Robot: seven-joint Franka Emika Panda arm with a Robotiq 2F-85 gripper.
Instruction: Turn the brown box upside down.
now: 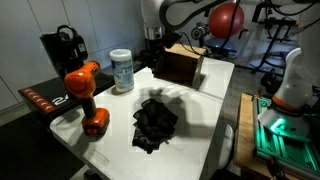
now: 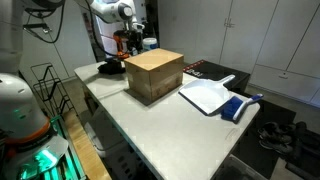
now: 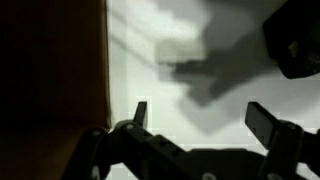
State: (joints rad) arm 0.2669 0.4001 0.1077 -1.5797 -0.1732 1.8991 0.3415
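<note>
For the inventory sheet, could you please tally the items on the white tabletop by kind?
Brown box: 1
Orange drill: 1
White canister: 1
Black crumpled cloth: 1
White dustpan: 1
Blue brush: 1
Total: 6

Orange drill (image 1: 85, 95), white canister (image 1: 122, 70), crumpled black cloth (image 1: 155, 122), white dustpan (image 2: 206, 96).

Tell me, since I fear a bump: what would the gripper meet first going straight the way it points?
Probably the bare white table: in the wrist view the gripper, jaws open, frames tabletop, with the brown box just beside that line. Depth is unclear.
</note>
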